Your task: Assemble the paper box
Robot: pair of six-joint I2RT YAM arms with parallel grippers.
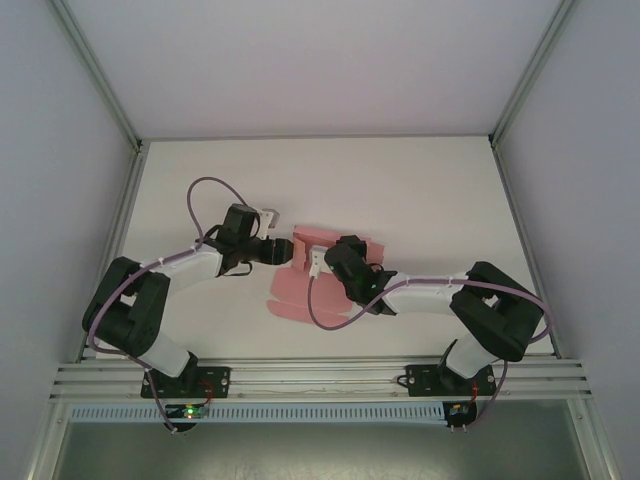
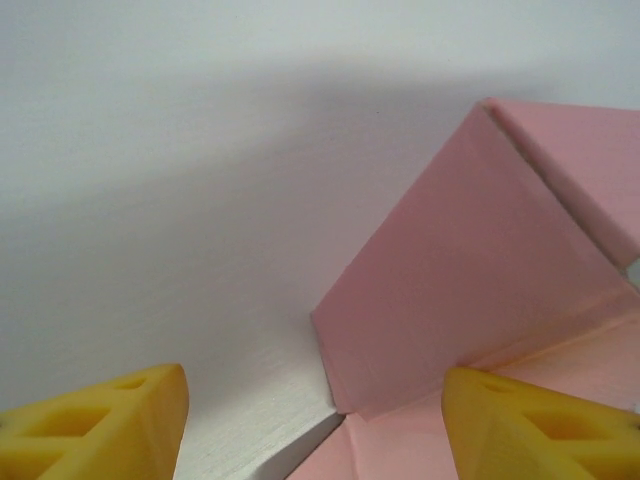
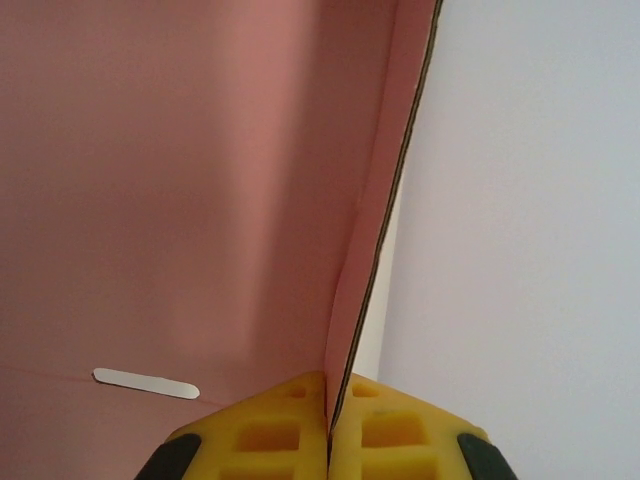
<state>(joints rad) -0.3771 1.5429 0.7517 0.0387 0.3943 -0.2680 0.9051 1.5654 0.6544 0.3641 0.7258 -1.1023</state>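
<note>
A raised flap of the paper box (image 3: 200, 200) is gripped edge-on between the clenched yellow fingers of the right claw (image 3: 328, 390). The left claw (image 2: 315, 410) is seen released, fingers apart before another upright flap. Thin, smooth, plain pink card is shown, creased and partly folded, placed mid-way on the matte white surface (image 1: 400, 190).

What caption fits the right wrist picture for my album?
Yellow fingers pinch a raised wall of the pink box.

No lettering, label or number is legible on the paper box (image 1: 290, 297).
</note>
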